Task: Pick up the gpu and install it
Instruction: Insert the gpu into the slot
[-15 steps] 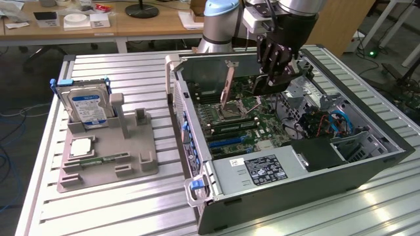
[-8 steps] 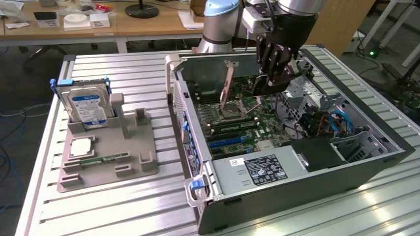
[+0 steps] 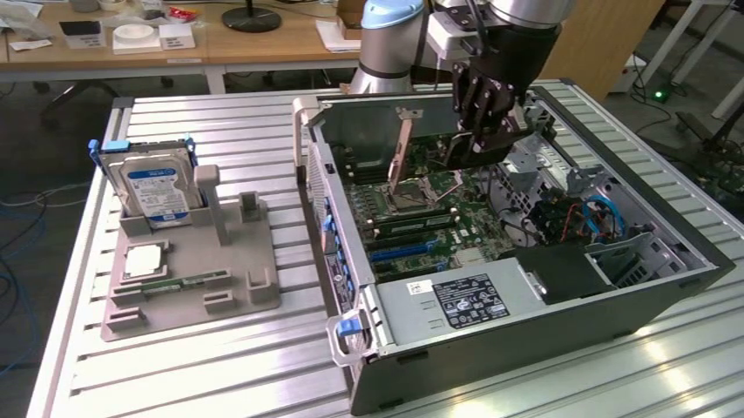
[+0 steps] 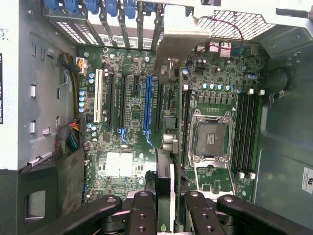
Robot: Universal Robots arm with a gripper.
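Observation:
The gpu (image 3: 479, 153) is a dark flat card that hangs edge-down over the motherboard (image 3: 430, 222) inside the open computer case. My gripper (image 3: 483, 131) is shut on its upper part. In the wrist view the gpu (image 4: 164, 171) is edge-on between my two black fingers (image 4: 142, 215), and its silvery end bracket (image 4: 183, 44) reaches toward the case's rear slots. The gripper (image 4: 165, 218) holds the card just beside the long blue expansion slot (image 4: 147, 107), above the board and apart from it.
A grey fixture tray (image 3: 233, 287) on the slatted table holds a hard drive with a blue label (image 3: 152, 187), a square chip (image 3: 142, 259) and a green memory stick (image 3: 174, 283). Inside the case (image 3: 686, 279) are the CPU socket (image 4: 210, 139), memory slots (image 4: 247, 132) and power supply (image 3: 465, 300).

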